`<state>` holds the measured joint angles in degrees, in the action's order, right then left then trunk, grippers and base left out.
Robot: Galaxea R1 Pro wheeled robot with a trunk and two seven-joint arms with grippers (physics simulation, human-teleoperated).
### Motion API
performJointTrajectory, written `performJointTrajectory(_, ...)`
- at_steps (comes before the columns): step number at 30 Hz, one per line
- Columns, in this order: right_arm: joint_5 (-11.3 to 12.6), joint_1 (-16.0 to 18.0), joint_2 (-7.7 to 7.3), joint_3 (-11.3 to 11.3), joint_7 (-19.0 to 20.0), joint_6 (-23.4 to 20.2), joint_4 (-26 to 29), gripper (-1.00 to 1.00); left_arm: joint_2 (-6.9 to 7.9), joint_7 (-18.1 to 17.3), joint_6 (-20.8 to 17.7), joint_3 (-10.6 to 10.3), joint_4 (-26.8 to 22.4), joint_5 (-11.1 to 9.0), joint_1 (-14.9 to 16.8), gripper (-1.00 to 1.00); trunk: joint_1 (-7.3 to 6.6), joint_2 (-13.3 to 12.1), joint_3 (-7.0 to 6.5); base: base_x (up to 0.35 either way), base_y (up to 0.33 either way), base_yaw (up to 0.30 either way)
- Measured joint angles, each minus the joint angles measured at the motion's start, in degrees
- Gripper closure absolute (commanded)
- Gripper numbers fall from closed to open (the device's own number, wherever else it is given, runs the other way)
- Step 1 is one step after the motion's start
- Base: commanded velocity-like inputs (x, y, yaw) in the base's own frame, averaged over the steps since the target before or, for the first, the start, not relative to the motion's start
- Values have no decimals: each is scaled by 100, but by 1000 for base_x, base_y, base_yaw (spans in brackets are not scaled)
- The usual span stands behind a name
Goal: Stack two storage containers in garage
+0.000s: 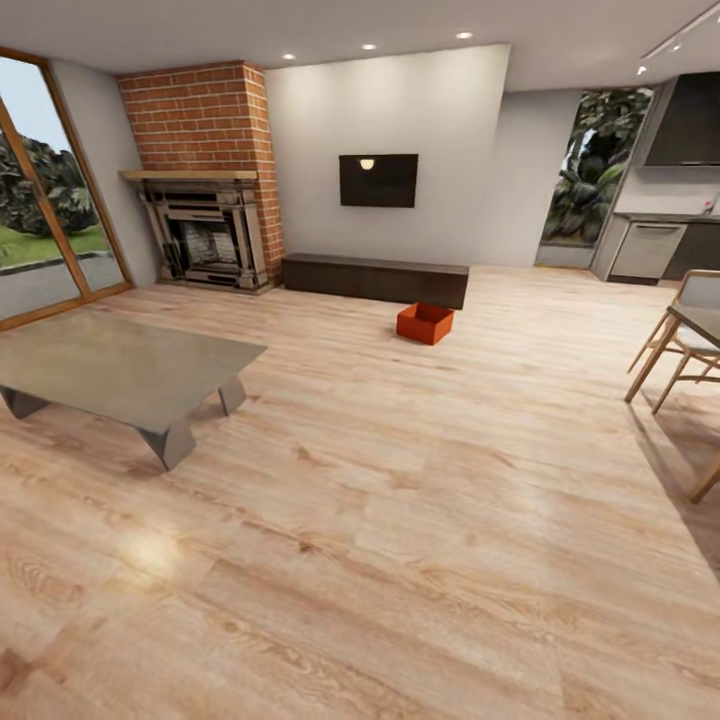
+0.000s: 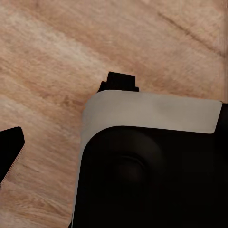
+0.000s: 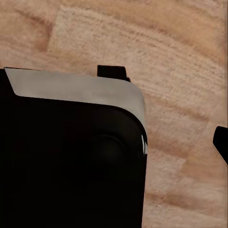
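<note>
I am in the living room. One orange-red storage container sits open-top on the light wood planks, far ahead and slightly right, just in front of the low dark cabinet. The garage is out of view. In the left wrist view a dark fingertip hangs over the planks beside the robot's black-and-white body. A dark fingertip also shows in the right wrist view beside the body. Nothing is seen held.
A low grey coffee table stands at the left. Wooden chairs and a table edge stand at the right. A brick fireplace, wall TV and glass doors line the far walls. Open wood planks stretch ahead.
</note>
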<state>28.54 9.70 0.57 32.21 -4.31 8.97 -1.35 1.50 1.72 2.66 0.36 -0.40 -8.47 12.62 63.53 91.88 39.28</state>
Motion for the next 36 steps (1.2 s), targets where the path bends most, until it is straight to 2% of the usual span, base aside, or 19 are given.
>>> performJointTrajectory(36, 0, 0, 0, 0, 0, 0, 0, -100, 0, 0, 5, -1, 0, 0, 0, -100, 0, 0, 0, 322, 0, 0)
